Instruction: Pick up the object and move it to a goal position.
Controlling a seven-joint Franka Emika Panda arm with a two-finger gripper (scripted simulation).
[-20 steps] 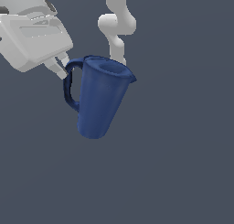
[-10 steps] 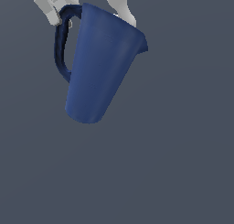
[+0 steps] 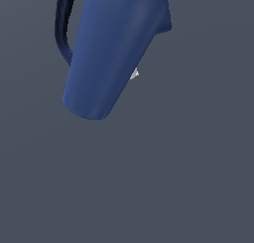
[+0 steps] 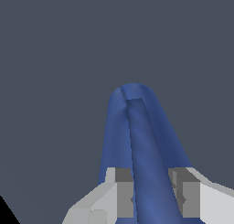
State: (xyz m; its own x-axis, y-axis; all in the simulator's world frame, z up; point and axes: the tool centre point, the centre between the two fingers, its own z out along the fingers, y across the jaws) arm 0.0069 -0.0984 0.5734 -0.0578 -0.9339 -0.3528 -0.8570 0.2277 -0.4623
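The object, a dark blue jug [image 3: 111,53], hangs tilted in the air near the top of the exterior view, its base lower and toward that view's left, its spout toward the right. Its loop handle [image 3: 63,24] shows on the exterior view's left side. The gripper is almost wholly out of the exterior view; only small white bits show by the handle and behind the body. In the wrist view the gripper [image 4: 153,198] is shut on the jug's handle strip [image 4: 144,163], one grey pad [image 4: 123,191] on each side, with the jug body [image 4: 112,141] stretching away beyond.
A plain dark grey ground [image 3: 149,187] fills both views below and around the jug. No other objects or containers show, but the ground's edge shows against black at the wrist view's lower left corner.
The jug, held by the gripper, has risen and come closer to the exterior camera, growing larger in the picture. The arm and gripper have slid out of that view's top.
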